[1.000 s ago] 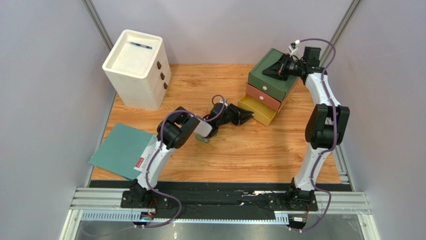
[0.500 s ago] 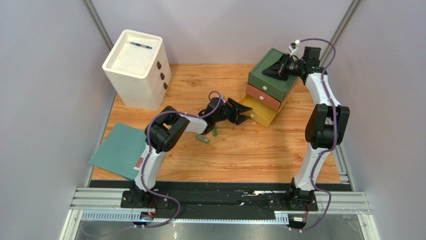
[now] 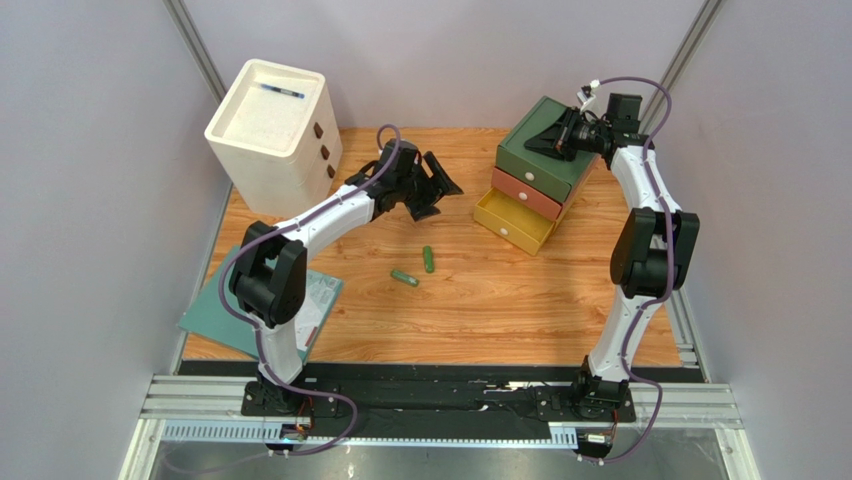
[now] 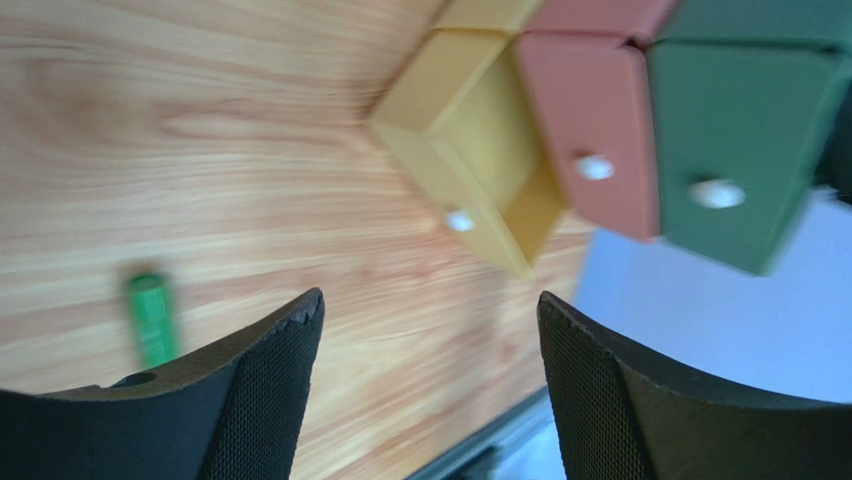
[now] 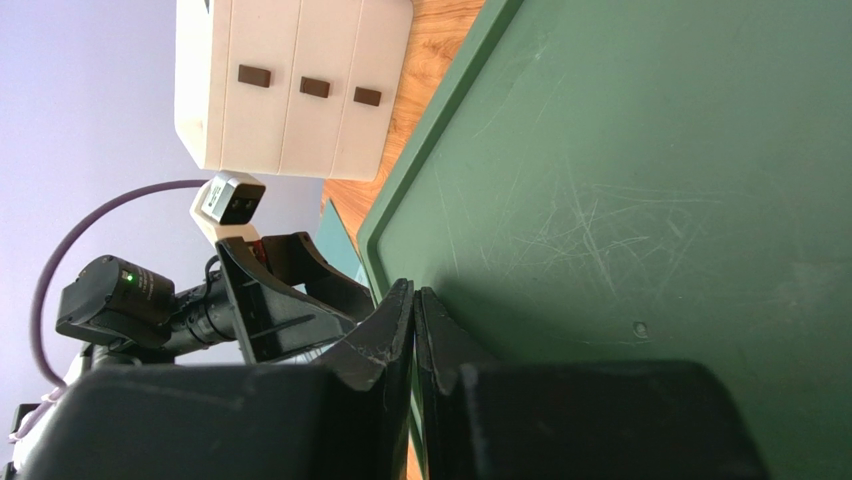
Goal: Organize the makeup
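Two green makeup tubes [image 3: 428,259] [image 3: 404,278] lie on the wooden table, apart from both grippers. One green tube [image 4: 150,318] shows blurred in the left wrist view. My left gripper [image 3: 438,190] [image 4: 428,305] hovers open and empty over the back middle of the table, left of the drawer chest. The chest's yellow bottom drawer [image 3: 513,221] [image 4: 470,140] stands pulled out; it looks empty inside. My right gripper [image 3: 543,140] [image 5: 413,292] rests shut and empty on the chest's green top [image 5: 650,180].
The chest has a red middle drawer [image 3: 527,193] and a green top drawer [image 3: 542,167], both closed. A white three-drawer unit [image 3: 270,135] stands back left with a thin blue pen [image 3: 281,91] on top. A teal mat [image 3: 240,295] lies at the left edge.
My left gripper opened and swung from the front of the yellow drawer to the back left. The second green tube, partly hidden under the arm before, now shows whole. The right arm stayed still.
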Robot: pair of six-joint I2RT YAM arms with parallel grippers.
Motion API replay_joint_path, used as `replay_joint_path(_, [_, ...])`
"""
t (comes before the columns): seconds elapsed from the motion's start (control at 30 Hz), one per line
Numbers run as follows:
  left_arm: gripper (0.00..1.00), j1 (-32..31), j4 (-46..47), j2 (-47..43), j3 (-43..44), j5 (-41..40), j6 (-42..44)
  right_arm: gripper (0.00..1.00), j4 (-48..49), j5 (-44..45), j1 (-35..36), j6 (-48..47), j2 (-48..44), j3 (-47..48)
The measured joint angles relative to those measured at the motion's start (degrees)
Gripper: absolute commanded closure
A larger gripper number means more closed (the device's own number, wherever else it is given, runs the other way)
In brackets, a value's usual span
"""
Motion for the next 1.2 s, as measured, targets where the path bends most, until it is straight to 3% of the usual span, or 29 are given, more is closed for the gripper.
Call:
replay_joint_path(0.17, [0.18,-0.22,-17.22,0.7,5.95,-6.14,11.54,0.89,0.15,-0.07,0.0,0.15,0.02,-0.07])
replay_joint_path(0.3, [0.19,-0.28,-23.87,2.69,6.75,-8.13,17.35,0.89,0.26,-0.07,0.0,0.28,0.02,-0.11])
replay_joint_path(0.57, [0.21,-0.48,-28.0,7.74,3.23,-7.48,21.7,0.89,0.39,-0.09,0.0,0.59,0.02,-0.11])
replay_joint_path(0.73, [0.21,-1.07,-29.62,12.63,5.84,-6.32,24.85,0.89,0.52,-0.11,-0.02,0.7,0.02,-0.2])
replay_joint_path(0.83, [0.26,-1.6,-30.45,14.01,8.09,-5.84,26.32,0.89,0.63,-0.13,-0.02,0.72,0.02,-0.26])
replay_joint_path(0.93, [0.43,-2.12,-30.95,15.61,10.05,-5.79,27.76,0.89,0.85,-0.35,-0.02,0.72,0.02,-0.39])
replay_joint_path(1.0, [0.58,-2.29,-31.71,16.55,11.32,-5.79,28.85,0.89,0.96,-0.46,-0.02,0.74,0.02,-0.44])
replay_joint_path(1.03, [0.72,-2.32,-31.82,16.94,11.76,-5.79,29.2,0.89,0.96,-0.46,-0.02,0.74,0.02,-0.44])
replay_joint_path(1.13, [0.94,-2.32,-32.39,18.32,13.27,-5.6,30.6,0.89,1.01,-0.48,-0.02,0.79,0.02,-0.44])
replay_joint_path(1.2, [1.0,-2.36,-33.09,19.04,14.49,-4.92,31.45,0.89,1.01,-0.48,-0.02,0.81,0.02,-0.44])
